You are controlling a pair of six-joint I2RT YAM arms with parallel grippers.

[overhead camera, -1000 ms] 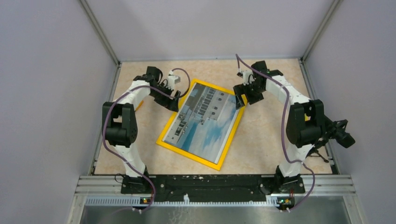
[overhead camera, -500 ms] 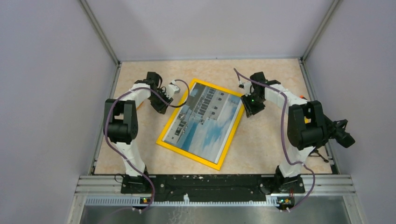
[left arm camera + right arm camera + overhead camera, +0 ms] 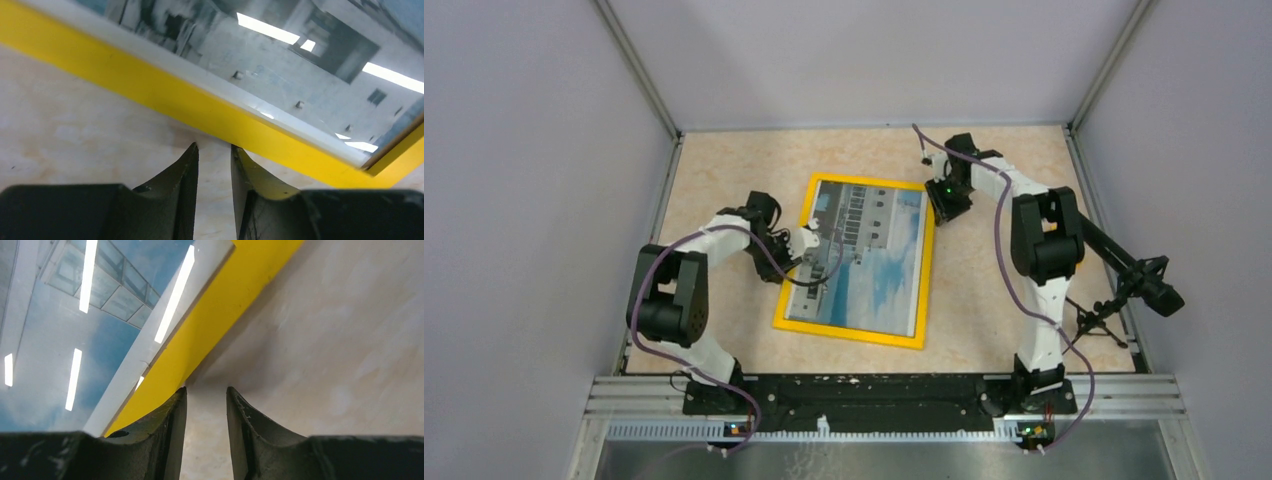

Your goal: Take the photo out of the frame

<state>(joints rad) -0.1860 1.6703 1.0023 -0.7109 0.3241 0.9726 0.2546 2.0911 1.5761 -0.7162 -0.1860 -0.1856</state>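
The frame lies flat, face up, its yellow border nearly square to the table. The photo of the white building and blue sky sits inside it under glass. My left gripper is low at the frame's left edge. In the left wrist view the left gripper is partly open, with its tips against the yellow border below the photo. My right gripper is at the frame's far right corner. The right gripper is also partly open, its left fingertip touching the border beside the photo.
A black camera on a small tripod stands at the right edge of the table. Grey walls close in the left, back and right sides. A metal rail carrying both arm bases runs along the near edge.
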